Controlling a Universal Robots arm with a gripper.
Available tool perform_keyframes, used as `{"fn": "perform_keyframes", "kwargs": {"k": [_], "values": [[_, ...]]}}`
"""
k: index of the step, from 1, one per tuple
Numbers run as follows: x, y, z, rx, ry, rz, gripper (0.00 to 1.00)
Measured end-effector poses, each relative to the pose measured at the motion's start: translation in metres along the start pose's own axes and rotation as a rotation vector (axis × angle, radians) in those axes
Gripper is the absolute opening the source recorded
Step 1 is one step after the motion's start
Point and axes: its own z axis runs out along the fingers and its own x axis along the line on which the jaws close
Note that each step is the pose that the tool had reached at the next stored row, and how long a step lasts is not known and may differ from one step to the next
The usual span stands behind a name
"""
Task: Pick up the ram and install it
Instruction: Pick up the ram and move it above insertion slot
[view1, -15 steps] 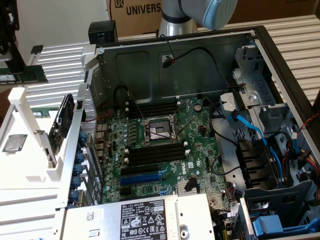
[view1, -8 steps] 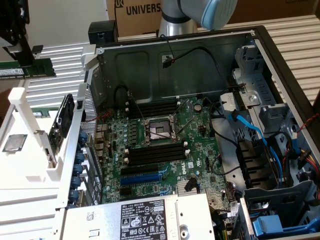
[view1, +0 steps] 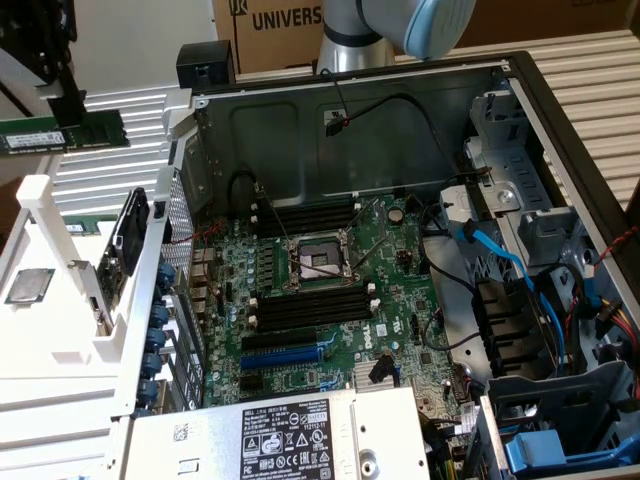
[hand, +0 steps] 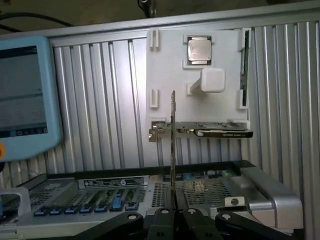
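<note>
Pick-up stage complete: my fingers (view1: 68, 108) are closed narrowly on the ram (view1: 62, 134), held level at the upper left of the exterior view, well apart from the open computer case (view1: 290, 130). Installation is left, since the motherboard's black slots (view1: 310, 305) stand empty.

The memory stick (view1: 62, 134) at ten o'clock in the exterior view is showing green with a white label, and the hand (hand: 173, 212) is showing black. The main board (view1: 390, 300) at the centre is showing green, carrying black slots (view1: 305, 305) with white end clips and one blue slot (view1: 285, 353) toward six o'clock. Blue cables (view1: 505, 262) are running at three o'clock. The holder (view1: 60, 400) at eight o'clock is looking plain white. The desk (view1: 590, 80) is showing silver ribbed stripes. The box (view1: 270, 25) at twelve o'clock is showing brown with black letters.
</note>
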Motion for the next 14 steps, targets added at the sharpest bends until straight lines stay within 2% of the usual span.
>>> {"fn": "perform_keyframes", "kwargs": {"k": [1,7,8,14], "values": [[-0.001,-0.0063,-0.0004,0.0002,-0.0006,-0.008,0.12],[-0.003,-0.0266,0.0005,0.0004,-0.0009,-0.012,0.12],[-0.003,-0.0348,0.0009,0.0004,-0.0009,-0.013,0.12],[-0.006,-0.0587,0.0022,0.0004,-0.0009,-0.013,0.12]]}}
